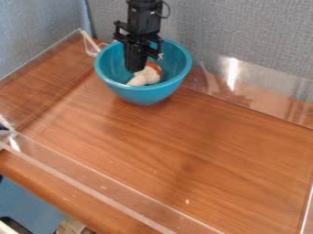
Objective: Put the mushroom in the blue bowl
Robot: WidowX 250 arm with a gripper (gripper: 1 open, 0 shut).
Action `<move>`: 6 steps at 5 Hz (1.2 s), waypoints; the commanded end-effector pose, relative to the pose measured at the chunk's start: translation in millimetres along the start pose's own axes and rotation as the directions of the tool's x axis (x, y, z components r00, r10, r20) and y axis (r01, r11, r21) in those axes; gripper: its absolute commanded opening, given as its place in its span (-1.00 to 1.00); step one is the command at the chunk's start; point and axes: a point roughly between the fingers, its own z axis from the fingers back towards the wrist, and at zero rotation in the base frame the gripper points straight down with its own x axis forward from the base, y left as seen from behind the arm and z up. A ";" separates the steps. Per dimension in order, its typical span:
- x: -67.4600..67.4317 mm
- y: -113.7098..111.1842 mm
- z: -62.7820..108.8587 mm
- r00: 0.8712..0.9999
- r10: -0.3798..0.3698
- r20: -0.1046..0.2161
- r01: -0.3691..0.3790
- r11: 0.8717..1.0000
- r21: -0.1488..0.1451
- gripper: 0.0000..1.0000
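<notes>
The blue bowl point(156, 94) stands at the back left of the wooden table. Inside it lies the mushroom point(148, 77), cream and tan, resting on the bowl's floor toward the right. My gripper point(135, 66) points straight down into the bowl just left of the mushroom. Its black fingers are pressed together and shut, with nothing between them. The fingertips hide a small part of the bowl's inside.
A low clear plastic wall point(251, 75) runs around the brown wooden tabletop point(171, 146). A grey fabric panel point(244, 27) stands behind the bowl. The table's front edge drops off at the lower left.
</notes>
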 end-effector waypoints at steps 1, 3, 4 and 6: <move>-6.0 6.5 42.0 0.995 0.016 0.103 -0.021 0.999 0.048 -1.00; -8.7 5.7 48.6 0.992 0.013 0.123 -0.019 0.998 0.056 -1.00; -9.6 5.3 51.4 0.991 0.011 0.131 -0.019 0.998 0.060 -1.00; -10.0 5.3 52.7 0.990 0.010 0.143 -0.018 0.998 0.059 -1.00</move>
